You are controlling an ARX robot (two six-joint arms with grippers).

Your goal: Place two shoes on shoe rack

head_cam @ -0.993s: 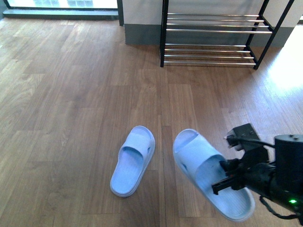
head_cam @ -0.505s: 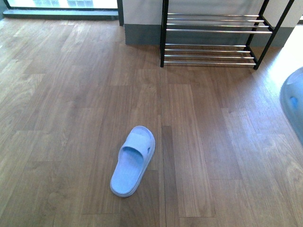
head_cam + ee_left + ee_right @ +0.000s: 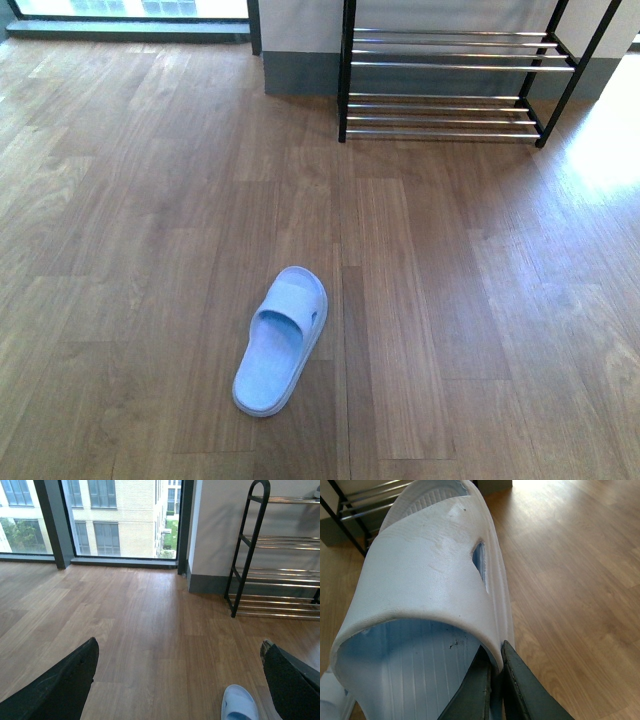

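Observation:
The two shoes are in view. The black shoe rack (image 3: 450,65) with chrome bars stands against the far wall and also shows as the rack (image 3: 243,540) and the rack (image 3: 355,507). A pale blue slide sandal (image 3: 430,575) hangs above the floor, with my right gripper (image 3: 495,652) shut on its side wall by the strap. A second slide sandal (image 3: 277,340) lies on the wood floor, and the toe of this sandal (image 3: 239,706) shows between my left gripper's fingers. My left gripper (image 3: 180,645) is open and holds nothing. Neither arm shows in the front view.
Wood plank floor (image 3: 150,200) spreads around the lying sandal. A grey skirting wall (image 3: 300,70) runs behind the rack. Floor-to-ceiling windows (image 3: 115,520) with dark frames stand to the left of the rack.
My right gripper has carried the held sandal up and to the right, out of the front view. The sandal on the floor has not moved.

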